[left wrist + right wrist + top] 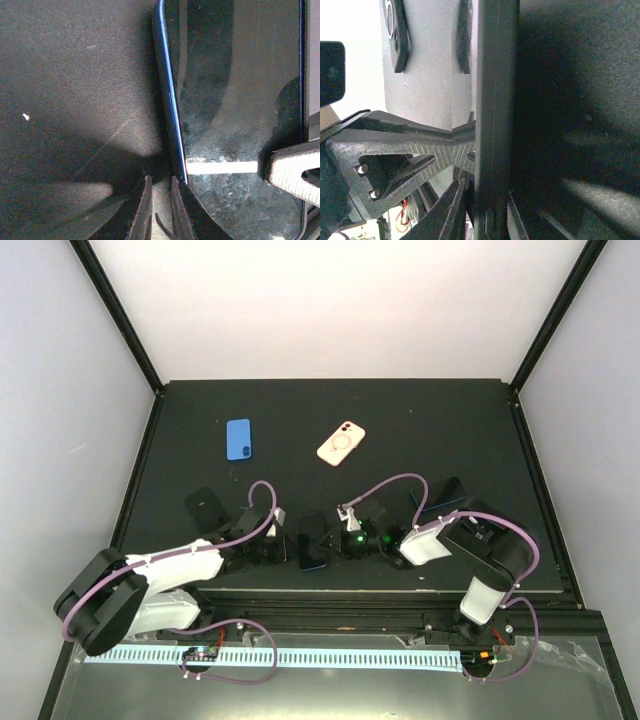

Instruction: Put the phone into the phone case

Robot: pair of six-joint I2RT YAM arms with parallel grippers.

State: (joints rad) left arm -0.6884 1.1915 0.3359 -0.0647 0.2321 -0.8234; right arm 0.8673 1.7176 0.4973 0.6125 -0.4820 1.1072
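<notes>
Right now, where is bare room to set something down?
Free: black mat between the blue phone-sized object and the pale pink phone case, and behind both. Crowded: near edge, left arm and right arm around the dark glossy phone.

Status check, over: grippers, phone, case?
Left gripper shut, empty, at the blue edge of the phone. Right gripper clamped on its other edge. Phone case back-up at mid-table, nothing between.

several phones, one case
</notes>
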